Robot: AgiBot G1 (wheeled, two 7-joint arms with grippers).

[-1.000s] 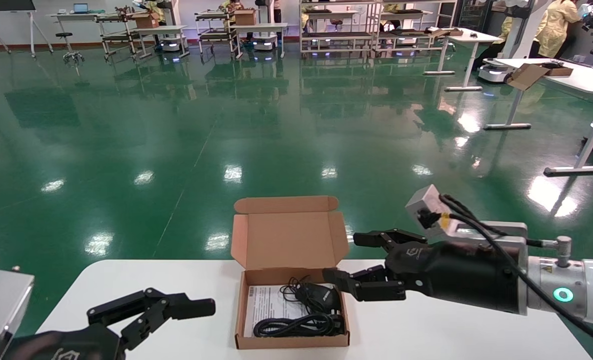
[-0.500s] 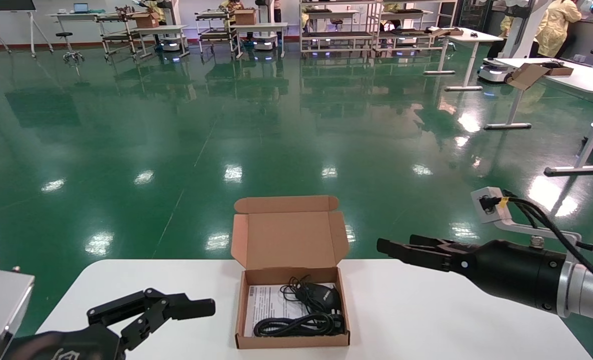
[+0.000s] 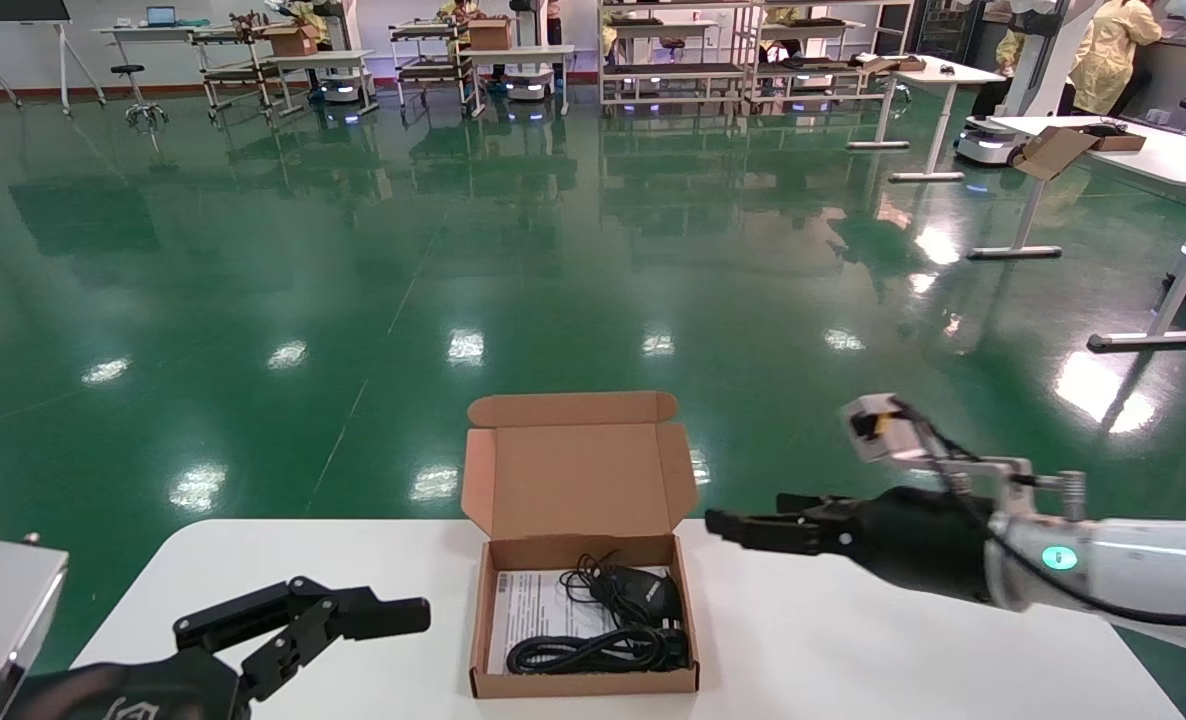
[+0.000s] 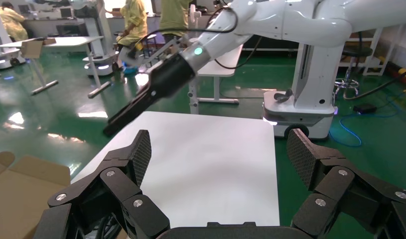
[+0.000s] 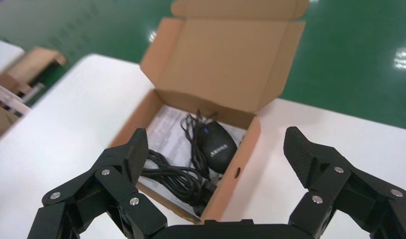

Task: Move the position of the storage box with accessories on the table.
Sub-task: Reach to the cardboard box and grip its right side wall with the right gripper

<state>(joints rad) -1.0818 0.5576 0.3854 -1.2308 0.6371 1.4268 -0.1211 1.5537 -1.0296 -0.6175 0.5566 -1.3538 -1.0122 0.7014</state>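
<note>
Hovering our right gripper (image 3: 728,522) just right of the storage box (image 3: 583,600), jaws wide open, empty; left gripper (image 3: 393,615) parked, jaws open.

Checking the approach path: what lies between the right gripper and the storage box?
Only bare table, per the head view, separates right gripper from storage box.

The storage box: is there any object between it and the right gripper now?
Nothing visible. The right gripper, jaws open, hovers beside the storage box, with only bare table between them. The mouse, cable bundle and paper sheet lie inside the box.
</note>
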